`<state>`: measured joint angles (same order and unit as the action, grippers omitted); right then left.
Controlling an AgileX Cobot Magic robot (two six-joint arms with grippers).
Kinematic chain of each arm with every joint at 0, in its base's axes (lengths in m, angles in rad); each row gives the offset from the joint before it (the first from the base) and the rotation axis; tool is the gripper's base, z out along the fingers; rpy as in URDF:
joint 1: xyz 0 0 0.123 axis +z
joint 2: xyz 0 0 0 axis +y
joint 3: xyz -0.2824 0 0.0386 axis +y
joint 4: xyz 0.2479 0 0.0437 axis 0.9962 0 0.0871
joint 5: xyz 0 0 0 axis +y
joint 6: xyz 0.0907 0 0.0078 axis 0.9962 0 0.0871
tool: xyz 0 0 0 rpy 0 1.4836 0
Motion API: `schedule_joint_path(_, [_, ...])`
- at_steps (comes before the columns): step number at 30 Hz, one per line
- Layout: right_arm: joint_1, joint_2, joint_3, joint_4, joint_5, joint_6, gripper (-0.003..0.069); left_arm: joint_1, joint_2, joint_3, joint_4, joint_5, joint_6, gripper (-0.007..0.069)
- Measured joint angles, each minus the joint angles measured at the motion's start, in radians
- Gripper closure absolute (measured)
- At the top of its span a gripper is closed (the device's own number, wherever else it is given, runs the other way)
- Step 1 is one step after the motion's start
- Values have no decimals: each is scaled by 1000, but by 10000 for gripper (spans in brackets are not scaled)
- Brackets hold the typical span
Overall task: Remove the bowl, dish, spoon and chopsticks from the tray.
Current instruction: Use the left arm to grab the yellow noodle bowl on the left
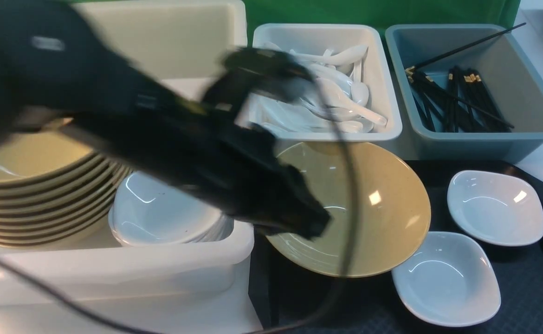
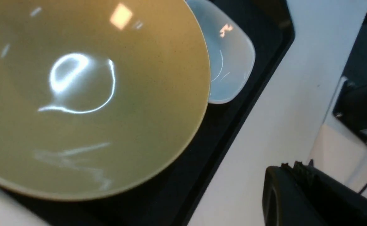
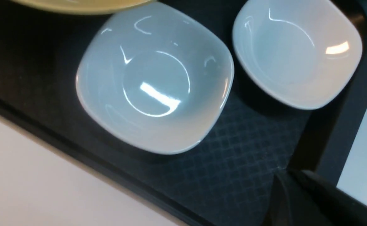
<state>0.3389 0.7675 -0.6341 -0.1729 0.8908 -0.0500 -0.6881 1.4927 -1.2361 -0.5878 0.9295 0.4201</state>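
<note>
Nearest us, our right gripper point(image 3: 291, 194), closed and empty, hovers by the near dish point(image 1: 445, 278). Our left gripper point(image 1: 315, 227), jaws closed, hangs over the near-left rim of the bowl point(image 1: 373, 204); it is not pinching the rim. The bowl is at the left end of the tray point(image 1: 522, 297), nearer the left arm, beside the stacked bowls point(image 1: 35, 195).

Glossy bowl point(image 1: 383, 204), diamond-textured tray point(image 3: 249, 163)
</note>
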Motion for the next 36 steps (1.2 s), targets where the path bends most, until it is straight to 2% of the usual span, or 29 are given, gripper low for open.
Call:
schedule_joint_path(5, [0, 0, 38, -6, -75, 13, 627, -100, 243, -211, 207, 38, -101, 625])
schedule_joint_path(10, [0, 0, 45, -8, -109, 25, 624, -130, 381, -322, 350, 46, -156, 625])
schedule_joint_path(16, [0, 0, 45, -9, -119, 27, 624, -132, 457, -343, 344, 27, -165, 625])
schedule_joint_path(23, [0, 0, 45, -11, -122, 35, 620, -168, 507, -347, 88, 19, -54, 625])
schedule_joint_path(27, [0, 0, 45, -14, -123, 50, 618, -186, 507, -372, 10, 38, -22, 625])
schedule_joint_path(32, [0, 0, 45, -14, -124, 50, 617, -177, 501, -464, 80, 120, -47, 625])
schedule_joint_path(34, [0, 0, 45, -15, -124, 50, 615, -155, 485, -531, 225, 191, -133, 622])
schedule_joint_path(36, [0, 0, 45, -15, -124, 50, 615, -138, 474, -561, 311, 248, -176, 606])
